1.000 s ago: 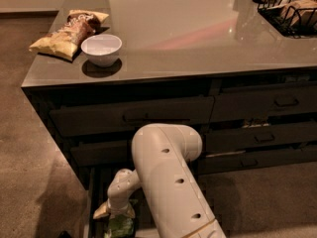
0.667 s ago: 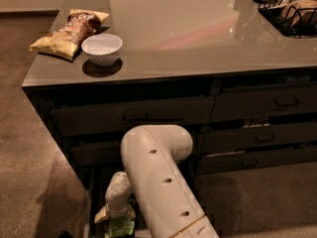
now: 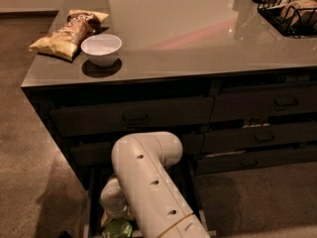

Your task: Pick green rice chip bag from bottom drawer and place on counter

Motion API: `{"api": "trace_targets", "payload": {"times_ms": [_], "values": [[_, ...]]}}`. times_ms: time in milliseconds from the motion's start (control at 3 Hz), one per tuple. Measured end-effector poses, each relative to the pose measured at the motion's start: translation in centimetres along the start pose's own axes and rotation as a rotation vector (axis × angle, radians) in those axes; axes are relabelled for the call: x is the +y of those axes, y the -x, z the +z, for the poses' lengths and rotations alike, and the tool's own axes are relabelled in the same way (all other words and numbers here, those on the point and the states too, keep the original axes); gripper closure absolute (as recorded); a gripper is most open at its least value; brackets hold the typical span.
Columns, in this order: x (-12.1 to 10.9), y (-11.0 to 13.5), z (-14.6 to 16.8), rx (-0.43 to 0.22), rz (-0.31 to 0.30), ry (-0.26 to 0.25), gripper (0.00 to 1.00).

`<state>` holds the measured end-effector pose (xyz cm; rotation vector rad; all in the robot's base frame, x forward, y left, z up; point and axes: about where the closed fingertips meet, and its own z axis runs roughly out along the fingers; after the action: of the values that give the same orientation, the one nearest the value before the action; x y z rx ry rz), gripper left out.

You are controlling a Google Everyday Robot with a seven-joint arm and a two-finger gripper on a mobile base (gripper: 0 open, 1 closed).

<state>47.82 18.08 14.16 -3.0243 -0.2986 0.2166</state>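
Observation:
The bottom drawer [image 3: 92, 202] is pulled open at the lower left, under the dark cabinets. My white arm reaches down into it. My gripper [image 3: 115, 217] sits low in the drawer, right over the green rice chip bag [image 3: 118, 228], whose light-green top shows at the bottom edge. The arm hides most of the bag and drawer. The glossy grey-brown counter [image 3: 198, 38] spreads above.
A white bowl [image 3: 101, 48] and a yellow-and-brown chip bag [image 3: 67, 31] lie at the counter's left corner. A black wire basket [image 3: 290, 6] stands at the far right. Upper handled drawers [image 3: 133, 117] are shut. Concrete floor lies left and right.
My arm has swung left and leaned lower into the drawer; the gripper has shifted slightly left over the green bag.

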Motion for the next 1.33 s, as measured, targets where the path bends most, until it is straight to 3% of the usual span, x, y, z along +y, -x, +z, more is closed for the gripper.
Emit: {"api": "trace_targets", "payload": {"times_ms": [333, 667, 1000, 1333], "values": [[0.0, 0.1, 0.2, -0.001, -0.034, -0.060, 0.42], [0.0, 0.7, -1.8, 0.082, -0.097, -0.279, 0.73], [-0.7, 3.1, -4.8, 0.215, -0.152, -0.525, 1.00], [-2.6, 6.4, -7.4, 0.338, -0.181, -0.711, 1.00]]}}
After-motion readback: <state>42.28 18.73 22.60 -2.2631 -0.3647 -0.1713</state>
